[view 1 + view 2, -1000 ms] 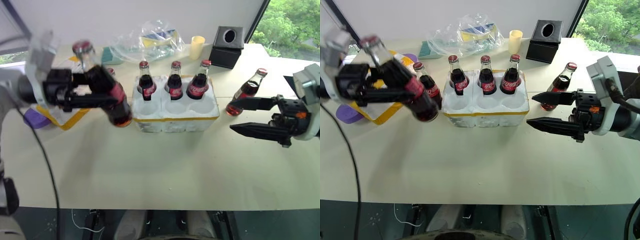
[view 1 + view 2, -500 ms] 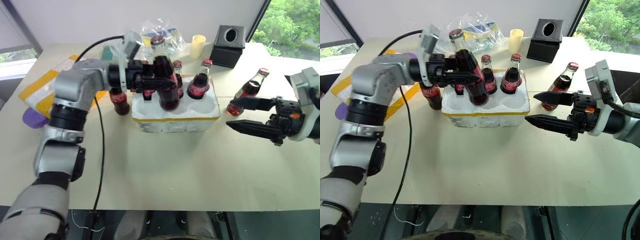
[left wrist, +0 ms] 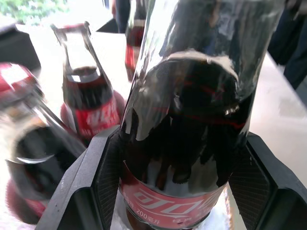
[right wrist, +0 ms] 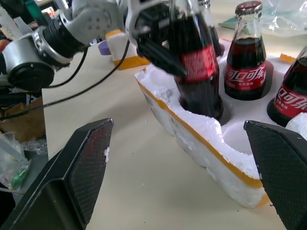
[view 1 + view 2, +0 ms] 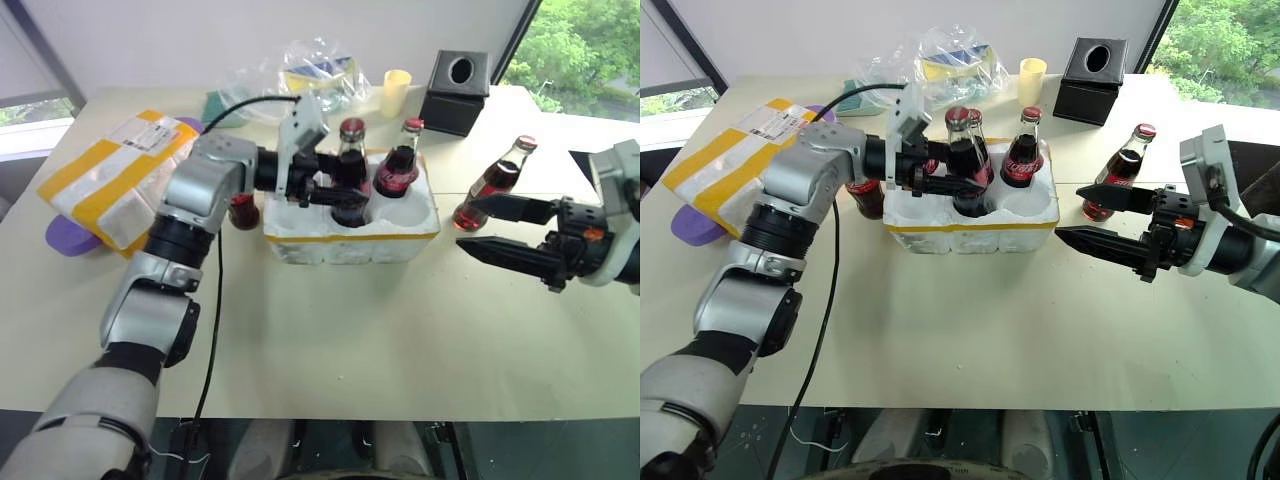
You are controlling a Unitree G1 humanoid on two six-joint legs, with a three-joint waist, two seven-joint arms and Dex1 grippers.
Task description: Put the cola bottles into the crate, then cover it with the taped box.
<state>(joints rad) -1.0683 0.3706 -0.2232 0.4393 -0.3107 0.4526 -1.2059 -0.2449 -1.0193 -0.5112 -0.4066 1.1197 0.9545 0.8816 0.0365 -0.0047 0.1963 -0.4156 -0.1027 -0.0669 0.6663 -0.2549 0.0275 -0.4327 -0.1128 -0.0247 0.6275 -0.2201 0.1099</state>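
Left eye view: cola bottle (image 5: 349, 185) upright in the crate's (image 5: 350, 232) near middle well, clamped by the left gripper (image 5: 335, 186); another bottle (image 5: 490, 184) right of the crate beside the right gripper (image 5: 489, 228), fingers wide apart, empty; taped box (image 5: 112, 175) far left.

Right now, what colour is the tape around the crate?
Yellow, a thin band around the white crate; the right eye view shows it best.

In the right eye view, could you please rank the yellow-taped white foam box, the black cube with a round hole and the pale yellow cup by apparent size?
1. Yellow-taped white foam box, largest.
2. Black cube.
3. Pale yellow cup, smallest.
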